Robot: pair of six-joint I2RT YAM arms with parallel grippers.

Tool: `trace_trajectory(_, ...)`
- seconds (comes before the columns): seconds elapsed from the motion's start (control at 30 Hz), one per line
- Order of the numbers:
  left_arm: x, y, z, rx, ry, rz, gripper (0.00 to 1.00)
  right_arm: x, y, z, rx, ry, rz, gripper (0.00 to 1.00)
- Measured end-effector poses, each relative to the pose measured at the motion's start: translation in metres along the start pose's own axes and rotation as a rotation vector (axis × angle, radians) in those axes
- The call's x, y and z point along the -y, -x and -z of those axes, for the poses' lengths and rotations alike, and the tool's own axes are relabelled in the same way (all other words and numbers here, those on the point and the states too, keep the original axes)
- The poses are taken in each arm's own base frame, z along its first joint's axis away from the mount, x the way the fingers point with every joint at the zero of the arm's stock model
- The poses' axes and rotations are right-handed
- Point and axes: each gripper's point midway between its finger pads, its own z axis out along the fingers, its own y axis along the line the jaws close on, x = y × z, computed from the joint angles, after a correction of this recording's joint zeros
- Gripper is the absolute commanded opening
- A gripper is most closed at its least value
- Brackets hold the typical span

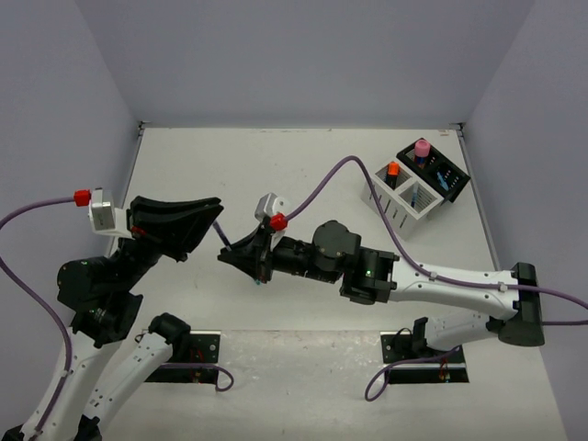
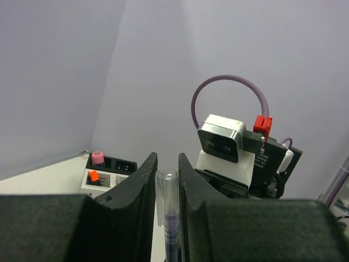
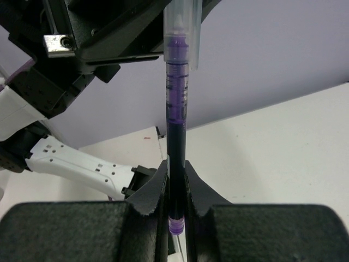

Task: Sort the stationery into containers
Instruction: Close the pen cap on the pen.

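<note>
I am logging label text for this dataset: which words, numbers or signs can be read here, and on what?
Nothing legible in any view.
Pen: faint print on the clear barrel, too blurred to read.
Black bracket by the other wrist's camera: small white marks, too small to read.
White box and black box: no label visible.

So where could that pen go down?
Bare: the far table from the left wall to the white box, and the patch between that box and the right arm. Crowded: around the black box, and mid-table around the held pen.
</note>
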Motion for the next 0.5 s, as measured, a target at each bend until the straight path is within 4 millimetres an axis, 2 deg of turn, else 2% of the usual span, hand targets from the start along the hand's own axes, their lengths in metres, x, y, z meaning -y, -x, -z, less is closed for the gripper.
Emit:
trace_trajectory(0.17,-0.005,0.013,-0.003,0.069,0.029,-0.009,0.0,0.003,0.012,-0.019,-0.009,-0.027,0.014,0.0)
trace_trajectory(0.33,-0.004,0.033,-0.003,0.163,0.042,-0.033,0.0,0.003,0.033,-0.031,-0.042,-0.038,0.054,0.0)
trace_trajectory(0.5,-0.009,0.028,0.003,0.174,0.056,-0.033,0.0,0.008,0.052,-0.039,-0.048,-0.048,0.077,0.0)
